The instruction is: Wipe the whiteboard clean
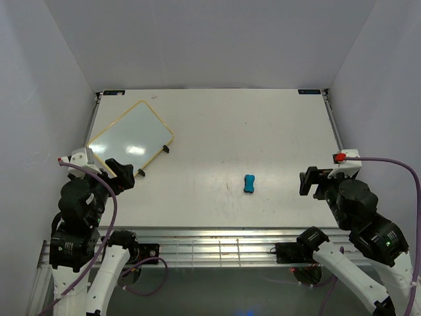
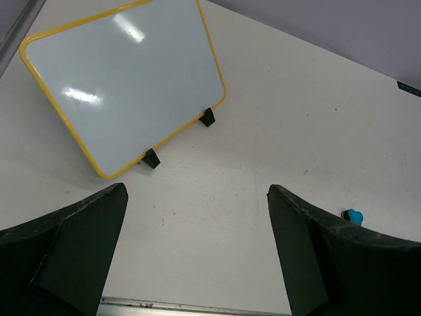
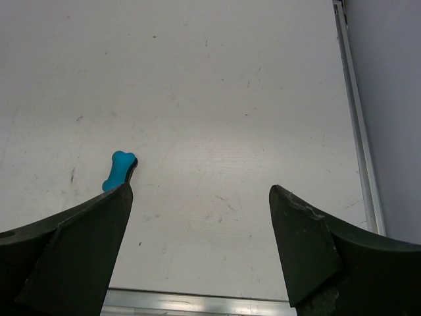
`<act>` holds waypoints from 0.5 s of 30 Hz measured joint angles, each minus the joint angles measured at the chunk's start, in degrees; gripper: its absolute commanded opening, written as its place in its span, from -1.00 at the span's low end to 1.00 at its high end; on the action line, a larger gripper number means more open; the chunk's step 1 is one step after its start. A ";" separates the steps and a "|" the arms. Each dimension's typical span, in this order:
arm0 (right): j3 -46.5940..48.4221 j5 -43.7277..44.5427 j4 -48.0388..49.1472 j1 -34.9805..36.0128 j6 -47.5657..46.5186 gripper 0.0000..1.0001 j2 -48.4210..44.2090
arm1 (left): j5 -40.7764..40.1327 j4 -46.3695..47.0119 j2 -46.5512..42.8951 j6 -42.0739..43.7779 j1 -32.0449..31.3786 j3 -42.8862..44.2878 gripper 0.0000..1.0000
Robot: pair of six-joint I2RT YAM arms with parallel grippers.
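The whiteboard [image 1: 131, 133] with its yellow rim stands tilted on two black feet at the table's far left; its face [image 2: 125, 72] shows no writing, only light glare. A small blue bone-shaped eraser [image 1: 249, 184] lies on the table near the middle front, also seen beside my right gripper's left finger [image 3: 120, 170] and at the right edge of the left wrist view [image 2: 353, 216]. My left gripper [image 1: 125, 174] hangs open just in front of the whiteboard, nothing between its fingers [image 2: 197, 191]. My right gripper [image 1: 314, 182] is open and empty [image 3: 200, 191], to the right of the eraser.
A metal rail [image 1: 217, 232] runs along the table's near edge, and another rail [image 3: 355, 112] lines the right side. Grey walls enclose the table on three sides. Cables loop from both wrists.
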 measured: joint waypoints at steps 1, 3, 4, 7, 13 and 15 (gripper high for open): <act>-0.37 -0.28 0.28 0.00 -0.31 0.80 -0.37 | -0.07 0.04 0.00 0.15 0.00 0.00 0.96; -1.09 -0.94 0.72 0.00 -1.03 0.80 -1.31 | 0.00 0.33 -0.02 0.55 0.00 0.00 0.96; -1.40 -1.14 0.90 0.00 -1.18 0.79 -1.84 | 0.04 0.57 -0.04 0.70 0.00 0.00 0.96; -1.51 -1.22 1.42 0.00 -1.44 0.80 -2.73 | 0.26 1.88 -0.72 1.05 0.00 -0.59 0.96; -1.62 -0.98 1.88 0.00 -1.51 0.80 -2.89 | 0.52 3.45 -2.23 1.51 0.00 -2.23 0.96; -2.03 -0.55 2.03 0.00 -1.51 0.80 -2.93 | 0.52 3.48 -2.36 1.70 0.00 -2.58 0.96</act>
